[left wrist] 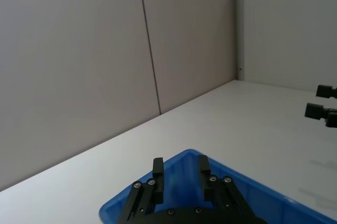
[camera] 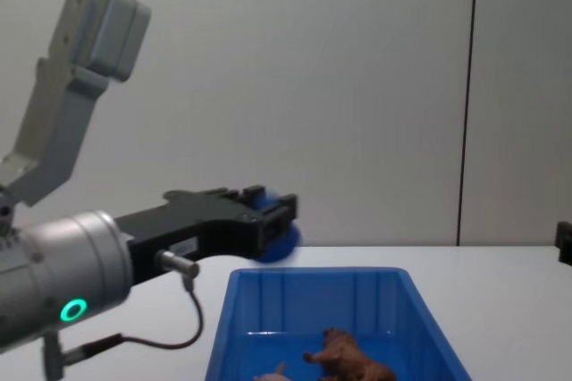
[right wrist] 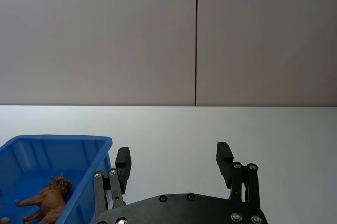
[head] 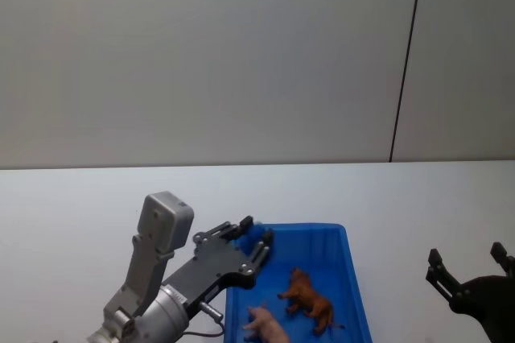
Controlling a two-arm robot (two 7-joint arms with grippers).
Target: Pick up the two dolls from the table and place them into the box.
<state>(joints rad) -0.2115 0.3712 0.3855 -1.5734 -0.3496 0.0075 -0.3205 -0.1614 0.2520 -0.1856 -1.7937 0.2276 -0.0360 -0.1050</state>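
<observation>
So both dolls look to be in the bright blue open-topped plastic box (head: 352, 278) already: the shaggy reddish-brown animal-shaped doll (head: 308, 299) lies on its side on the box floor, and the pale pinkish doll (head: 266, 325) lies just beside it, nearer the robot. The left gripper (head: 253, 238) hangs over the box's far left corner with its fingers apart and nothing between them. The right gripper (head: 471, 266) sits off to the right of the box above the plain white table (head: 418, 198), also spread wide and empty. My read is that the placing step is done, so the next move is probably just pulling the left arm clear of the box. No brands, labels or writing I can read anywhere.
</observation>
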